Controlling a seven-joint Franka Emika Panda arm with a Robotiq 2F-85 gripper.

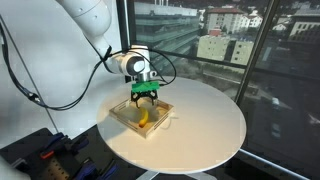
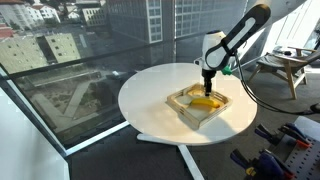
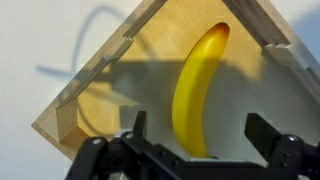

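Note:
A yellow banana (image 3: 196, 90) lies inside a shallow wooden tray (image 3: 85, 95) on a round white table (image 1: 205, 125). My gripper (image 3: 198, 130) hangs just above the tray with its jaws open wide, one finger on each side of the banana's near end, not touching it. In both exterior views the gripper (image 1: 146, 95) (image 2: 208, 84) sits over the tray (image 1: 125, 118) (image 2: 184, 108), with the banana (image 1: 143, 118) (image 2: 204, 102) below it.
The table stands next to tall windows looking onto city buildings. A dark bench with tools (image 1: 45, 155) is beside the table, and more clutter (image 2: 275, 150) lies at the lower edge. A wooden chair (image 2: 290, 65) stands behind the arm.

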